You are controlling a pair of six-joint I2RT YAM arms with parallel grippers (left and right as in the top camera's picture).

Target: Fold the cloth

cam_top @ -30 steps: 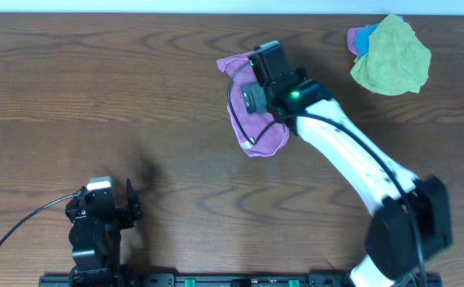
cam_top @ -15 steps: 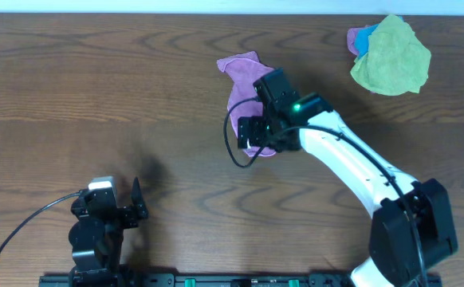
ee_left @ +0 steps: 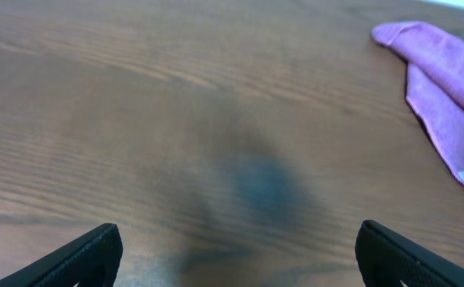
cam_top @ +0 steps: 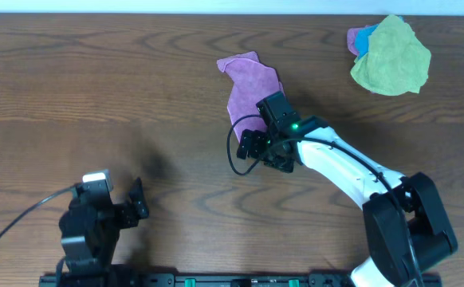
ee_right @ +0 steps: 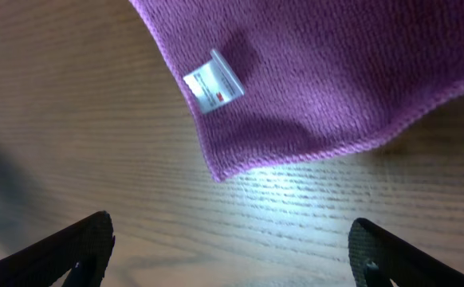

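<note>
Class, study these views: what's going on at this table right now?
The right tool hangs open over the tagged corner of the purple cloth, gripping nothing. That cloth lies rumpled on the table, not neatly folded. The left tool is open over bare wood, apart from it. A yellow-green cloth sits far right.

A yellow-green cloth [cam_top: 391, 57] lies partly over a blue cloth [cam_top: 366, 37].

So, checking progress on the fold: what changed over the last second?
The right arm's open fingers drew back along the purple-magenta microfibre towel toward its near, tagged corner, holding nothing. The towel, the yellow-green cloth and the left arm's open fingers stayed roughly where they were.
</note>
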